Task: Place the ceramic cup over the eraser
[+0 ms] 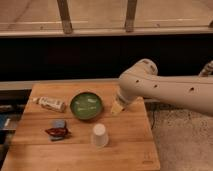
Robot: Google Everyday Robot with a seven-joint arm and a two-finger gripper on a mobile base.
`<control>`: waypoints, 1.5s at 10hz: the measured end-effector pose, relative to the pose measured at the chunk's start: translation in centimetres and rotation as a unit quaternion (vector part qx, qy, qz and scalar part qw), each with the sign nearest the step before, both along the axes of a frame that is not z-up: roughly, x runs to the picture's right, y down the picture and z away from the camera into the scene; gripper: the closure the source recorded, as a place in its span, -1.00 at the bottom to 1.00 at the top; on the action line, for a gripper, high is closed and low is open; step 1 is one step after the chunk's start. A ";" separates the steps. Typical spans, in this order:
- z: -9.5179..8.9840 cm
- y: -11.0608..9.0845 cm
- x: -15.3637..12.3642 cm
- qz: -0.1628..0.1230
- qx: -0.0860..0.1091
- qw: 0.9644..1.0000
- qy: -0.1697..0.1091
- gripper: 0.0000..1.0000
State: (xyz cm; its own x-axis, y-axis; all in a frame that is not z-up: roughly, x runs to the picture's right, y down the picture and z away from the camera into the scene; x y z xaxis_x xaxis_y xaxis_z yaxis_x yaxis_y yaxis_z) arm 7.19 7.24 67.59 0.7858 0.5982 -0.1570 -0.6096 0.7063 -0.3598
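Observation:
The ceramic cup (100, 135) is small and white and stands on the wooden table (130, 147), in front of the green bowl. My gripper (117, 107) is at the tip of the white arm (165, 90). It hangs well above the table just right of the bowl, behind and to the right of the cup and apart from it. The eraser does not show; the gripper end covers the spot below it.
A green round bowl (86, 105) sits mid-table. A white tube (50, 103) lies at the left. A blue-grey square piece (59, 123) and a red packet (57, 132) lie at the front left. A dark ledge and a window run behind. The floor is to the right.

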 end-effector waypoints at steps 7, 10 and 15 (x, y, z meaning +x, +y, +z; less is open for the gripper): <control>-2.4 4.2 -4.7 -0.055 -0.001 0.997 -0.052 -0.60; -2.3 4.1 -4.5 -0.054 -0.001 0.997 -0.051 -0.60; -1.3 6.4 -8.7 -0.090 -0.027 0.992 -0.084 -0.60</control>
